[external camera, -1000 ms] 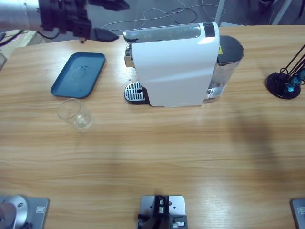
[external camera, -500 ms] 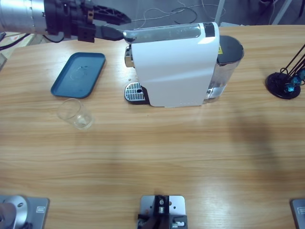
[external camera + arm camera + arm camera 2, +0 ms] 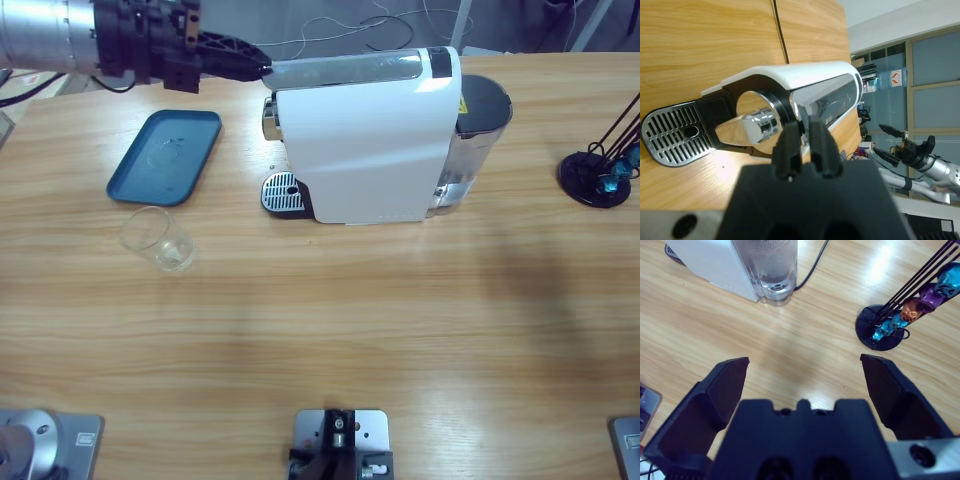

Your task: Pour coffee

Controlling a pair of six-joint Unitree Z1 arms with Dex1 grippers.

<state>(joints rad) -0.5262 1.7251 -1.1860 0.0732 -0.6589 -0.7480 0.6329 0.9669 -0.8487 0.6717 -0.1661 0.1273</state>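
Note:
The white coffee machine (image 3: 370, 140) stands at the back middle of the table, with its chrome lever (image 3: 345, 68) lying flat along the top. My left gripper (image 3: 262, 68) reaches in from the upper left and is shut on the lever's front tip. In the left wrist view the two jaws of my left gripper (image 3: 801, 125) pinch the chrome lever (image 3: 825, 97) above the spout and the drip grate (image 3: 675, 130). A clear glass tumbler (image 3: 157, 238) stands front left of the machine. No coffee shows. My right gripper (image 3: 804, 362) hangs open above bare table, holding nothing.
A blue tray (image 3: 166, 156) lies left of the machine, behind the tumbler. A black capsule stand (image 3: 600, 170) with coloured capsules (image 3: 910, 310) stands at the far right. The machine's water tank (image 3: 767, 265) and its cable are at the back. The drip grate (image 3: 282, 193) faces left.
My left gripper moved right to the lever's tip, and its jaws, spread a second ago, have shut on it. The tumbler, tray and machine have not moved.

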